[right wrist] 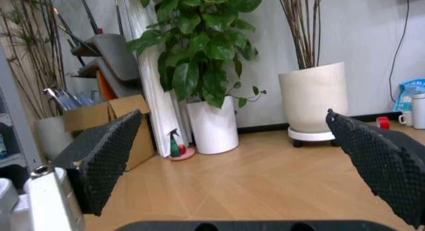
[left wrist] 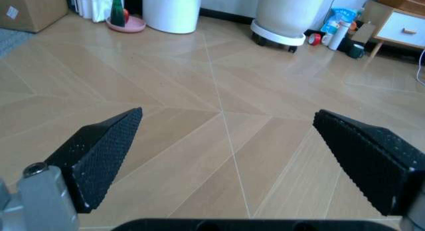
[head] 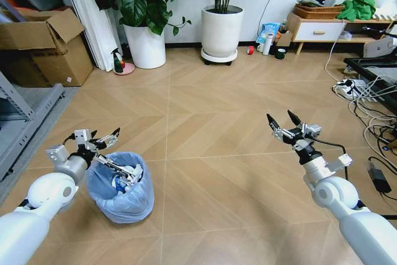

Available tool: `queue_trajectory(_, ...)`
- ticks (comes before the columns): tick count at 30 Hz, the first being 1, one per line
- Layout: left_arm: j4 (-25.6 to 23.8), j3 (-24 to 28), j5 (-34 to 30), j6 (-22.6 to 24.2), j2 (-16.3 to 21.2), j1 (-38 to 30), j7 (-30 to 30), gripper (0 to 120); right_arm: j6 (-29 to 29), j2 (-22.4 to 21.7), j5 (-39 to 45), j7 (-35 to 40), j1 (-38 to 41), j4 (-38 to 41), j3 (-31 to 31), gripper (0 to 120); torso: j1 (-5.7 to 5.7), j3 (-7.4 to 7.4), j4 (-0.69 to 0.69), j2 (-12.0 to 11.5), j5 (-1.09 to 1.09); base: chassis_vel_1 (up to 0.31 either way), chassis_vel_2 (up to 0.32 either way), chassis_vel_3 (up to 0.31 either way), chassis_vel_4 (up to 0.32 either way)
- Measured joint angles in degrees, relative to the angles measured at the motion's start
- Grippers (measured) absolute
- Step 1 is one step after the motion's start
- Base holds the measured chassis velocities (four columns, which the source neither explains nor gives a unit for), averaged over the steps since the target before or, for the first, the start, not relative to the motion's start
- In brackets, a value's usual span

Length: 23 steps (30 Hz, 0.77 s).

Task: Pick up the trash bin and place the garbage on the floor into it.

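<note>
Black, pebbled rubber pads line both pincers, and both stand wide apart, holding nothing. The left gripper (head: 105, 147) hovers just above the far rim of the trash bin (head: 121, 206), at the near left of the scene; whether its fingertips touch the crinkled light-blue bag cannot be told from here. In the left wrist view, its two fingers (left wrist: 99, 156) frame only bare wood. The right gripper (head: 282, 122) hangs in open air at the near right, well apart from the bin, with its fingers (right wrist: 106, 164) spread and aimed at the far wall.

Inside the bin lie a few small pieces, white and blue, too small to name. The floor (head: 211, 122), light brown herringbone wood, stretches out toward the far wall, and no loose litter is plain on it from this angle. At the far end stand two white plant pots (head: 221, 32) and a low cabinet; a cardboard box (head: 43, 48) sits far left, and a tangle of cables (head: 366, 100) lies to the right.

Risk, as a judgement: the bin is light and its liner loose. A pinch on plastic alone could tear the bag or tip the bin, spilling what it holds.
</note>
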Motion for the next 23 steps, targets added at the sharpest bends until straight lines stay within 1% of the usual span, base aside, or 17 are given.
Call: queue_trajectory(23,0.0,0.0,0.0,0.0,0.0,0.1,0.0,100,-0.1,0.0,-0.2,0.0,-0.3,0.2,0.5,100,0.00,0.00,0.01,0.0,0.01,0.000,0.000,0.000,0.000)
